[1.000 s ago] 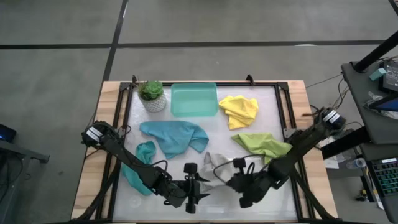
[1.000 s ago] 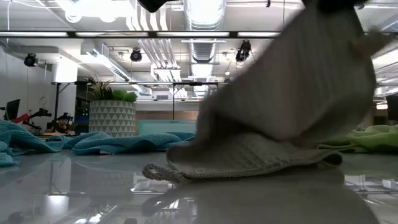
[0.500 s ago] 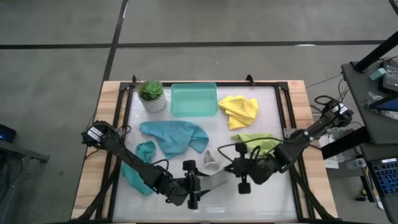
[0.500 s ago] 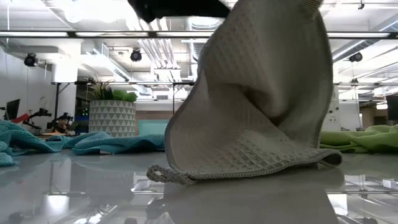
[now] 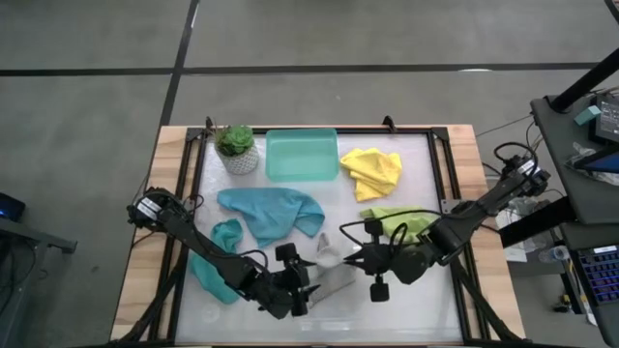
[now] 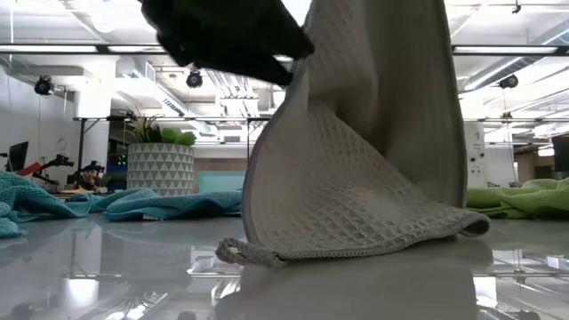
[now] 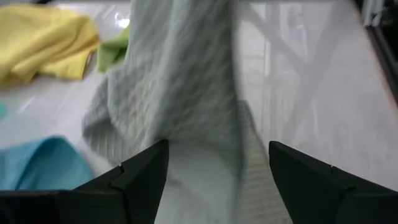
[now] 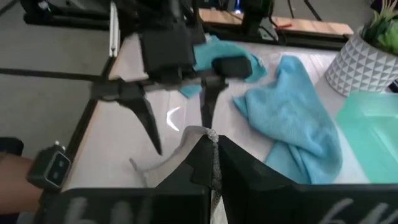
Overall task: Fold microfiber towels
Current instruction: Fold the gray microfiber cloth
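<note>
the right gripper [image 5: 350, 259], clamped on the grey towel [image 5: 334, 274], had lifted it higher; the left gripper [image 5: 302, 290], jaws spread, had come down beside its hanging side edge; bare table [image 5: 426, 300] lay beside.

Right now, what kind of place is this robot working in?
Probably a robotics lab or open industrial workspace: exposed ducts and spotlights hang from the ceiling, the floor is bare concrete, and the two-arm rig's table holds towels for practice, including a grey towel.
</note>
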Tool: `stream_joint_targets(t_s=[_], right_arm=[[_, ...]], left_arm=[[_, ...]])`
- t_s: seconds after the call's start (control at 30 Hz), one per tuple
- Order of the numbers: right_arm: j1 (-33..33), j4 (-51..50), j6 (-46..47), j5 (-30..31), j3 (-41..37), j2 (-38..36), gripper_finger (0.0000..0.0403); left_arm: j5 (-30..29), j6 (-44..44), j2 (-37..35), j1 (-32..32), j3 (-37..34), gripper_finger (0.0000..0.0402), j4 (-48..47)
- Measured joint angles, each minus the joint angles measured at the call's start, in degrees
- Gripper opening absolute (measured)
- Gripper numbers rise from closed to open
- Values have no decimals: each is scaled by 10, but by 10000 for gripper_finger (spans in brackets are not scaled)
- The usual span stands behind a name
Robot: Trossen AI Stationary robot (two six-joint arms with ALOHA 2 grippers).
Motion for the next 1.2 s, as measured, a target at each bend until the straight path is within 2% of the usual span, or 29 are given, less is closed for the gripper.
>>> stream_joint_targets(t_s=[0.1, 0.23, 0.53, 0.83, 1.03, 1.2], right_arm=[[-2, -2, -2, 0, 12, -1, 9], [-5, -4, -8, 0, 27, -1, 9], [-9, -4, -13, 0, 41, -1, 9], [-9, -3, -7, 14, 44, -1, 8], [-9, -2, -4, 15, 44, -1, 8], [-9, -3, 6, 15, 44, -1, 8]], left_arm=[[4, -49, 0, 0, -4, 260, -20], [42, -86, 5, 0, -17, 260, -6], [91, -100, 77, -2, -33, 260, 168], [112, -152, 121, -2, -14, 254, 204], [119, -167, 130, -2, -15, 211, 224], [119, -184, 138, -2, -17, 136, 221]])
